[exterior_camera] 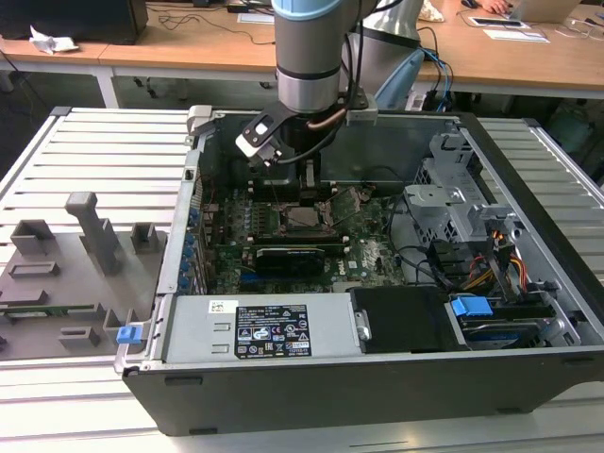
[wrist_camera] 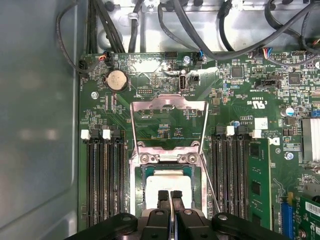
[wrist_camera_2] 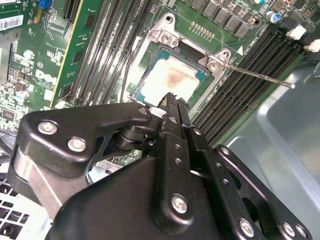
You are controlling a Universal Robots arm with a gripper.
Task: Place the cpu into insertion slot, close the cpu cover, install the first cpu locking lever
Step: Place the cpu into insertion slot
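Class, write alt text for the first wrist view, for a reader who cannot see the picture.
The gripper, fingers shut, hangs over the cpu, which sits in the insertion slot on the green motherboard. The cpu cover lies open beyond it, and black memory slots run along both sides.

Robotics lab with office desks, folks: a silver-and-pale-blue robot arm (exterior_camera: 307, 57) reaches into an open black desktop computer case (exterior_camera: 377, 396) lying on a pale grey slatted metal worktable (exterior_camera: 94, 142), its black metal gripper (wrist_camera: 170, 195) over the green motherboard (wrist_camera: 235, 95). Grey plastic fixtures (exterior_camera: 90, 231) (blocks, posts, slots) stand at the exterior view's left. Behind, long light wooden desks (exterior_camera: 189, 47) carry white papers (exterior_camera: 514, 35).
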